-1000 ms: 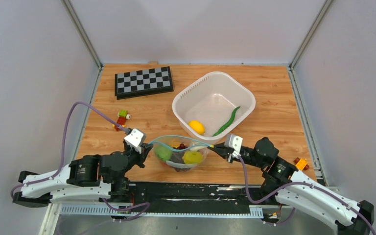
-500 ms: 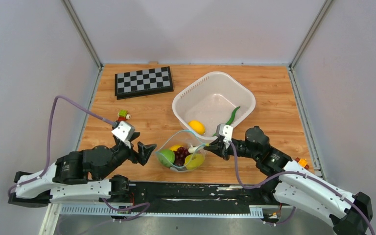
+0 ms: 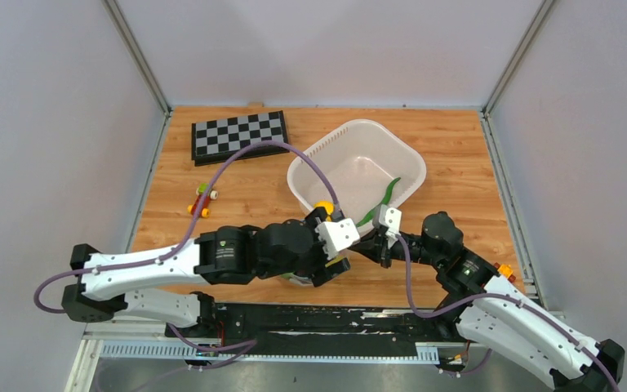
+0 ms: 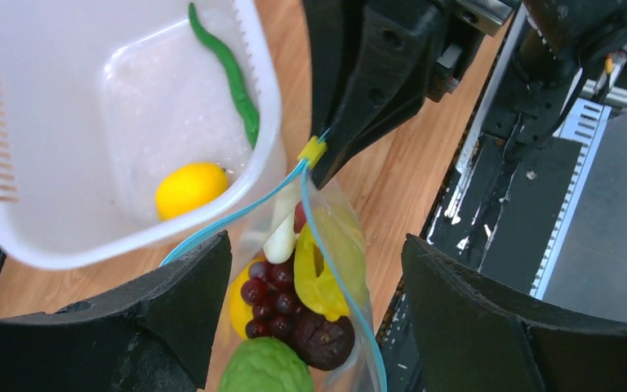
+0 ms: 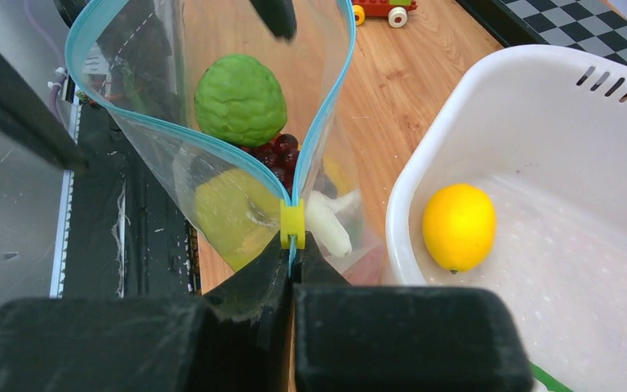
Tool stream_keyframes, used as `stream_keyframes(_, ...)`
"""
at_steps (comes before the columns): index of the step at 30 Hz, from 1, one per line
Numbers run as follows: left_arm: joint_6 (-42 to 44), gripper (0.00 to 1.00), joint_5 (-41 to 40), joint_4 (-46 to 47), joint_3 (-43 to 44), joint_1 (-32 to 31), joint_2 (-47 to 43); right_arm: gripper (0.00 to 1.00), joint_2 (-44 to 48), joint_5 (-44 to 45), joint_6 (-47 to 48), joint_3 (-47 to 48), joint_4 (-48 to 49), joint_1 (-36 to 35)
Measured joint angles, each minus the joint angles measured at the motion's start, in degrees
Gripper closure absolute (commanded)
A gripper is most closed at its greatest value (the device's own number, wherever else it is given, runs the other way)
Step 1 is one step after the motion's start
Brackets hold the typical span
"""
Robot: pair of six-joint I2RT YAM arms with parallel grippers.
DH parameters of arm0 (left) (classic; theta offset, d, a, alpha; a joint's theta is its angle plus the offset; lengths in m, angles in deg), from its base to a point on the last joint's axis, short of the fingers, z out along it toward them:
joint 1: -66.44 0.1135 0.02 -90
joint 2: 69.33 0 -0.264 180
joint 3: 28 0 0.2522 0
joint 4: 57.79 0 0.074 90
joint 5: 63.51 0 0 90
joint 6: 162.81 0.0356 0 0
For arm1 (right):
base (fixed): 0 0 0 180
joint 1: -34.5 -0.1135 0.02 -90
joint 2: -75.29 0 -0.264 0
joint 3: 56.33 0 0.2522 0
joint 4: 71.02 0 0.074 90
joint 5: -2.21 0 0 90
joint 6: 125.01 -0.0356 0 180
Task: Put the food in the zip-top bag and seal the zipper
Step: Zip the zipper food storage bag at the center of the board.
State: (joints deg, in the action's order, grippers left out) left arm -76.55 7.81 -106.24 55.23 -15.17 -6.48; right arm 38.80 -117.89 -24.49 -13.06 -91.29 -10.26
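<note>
The zip-top bag point(image 5: 237, 204) is standing mouth-up on the bench point(image 3: 457, 155), just beside the near wall of the white basket point(image 4: 131, 245); whether it is touching that wall cannot be told. The right claw point(image 5: 292, 261) is clenching the zipper point(image 5: 326, 106) at one end, where the yellow slider point(image 5: 292, 224) is sitting. The two teal tracks are diverging from that point, so the mouth is gaping. A large, bumpy green fruit point(image 5: 241, 98), purple grapes point(image 5: 273, 155) and yellow pieces are lying inside. The left claw point(image 4: 318, 310) is released, its jaws standing wide and grasping nothing, and it is hovering directly above the open mouth. Two items are lying outside the bag, both in the basket: a lemon point(image 4: 189, 188) and a green chili point(image 4: 229, 73). The lemon is lying just over the basket's near wall from the left claw. The chili is lying further in, its long axis running from beside the lemon toward the far side of the basket. The left arm is judged the one to use, being free and nearer while the right is occupied with the bag. For the chili, the jaws are best closing across its narrow width.
</note>
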Motion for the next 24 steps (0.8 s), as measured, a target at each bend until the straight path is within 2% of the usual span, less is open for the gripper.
stream_keyframes(4, 3.80, 0.29, 2.58, 2.99, -0.42, 0.00, 3.80, 1.00, 0.92, -1.68, 0.00, 0.00, -0.68, 1.05)
stream_keyframes(11, 7.82, 0.41, 4.55, 10.36, -1.42, 0.00, 4.76, 1.00, 4.83, -4.74, -0.02, -0.72, -0.74, 2.23)
stream_keyframes(16, 11.58, 0.45, 8.24, 14.80, -4.48, 0.55, 4.76, 1.00, 4.79, -6.34, -0.04, -0.72, -0.66, 2.58)
stream_keyframes(24, 15.98, 0.52, 16.46, 20.68, -11.19, 6.32, 1.44, 1.00, 4.04, -7.72, 0.00, -1.03, -0.55, 2.84)
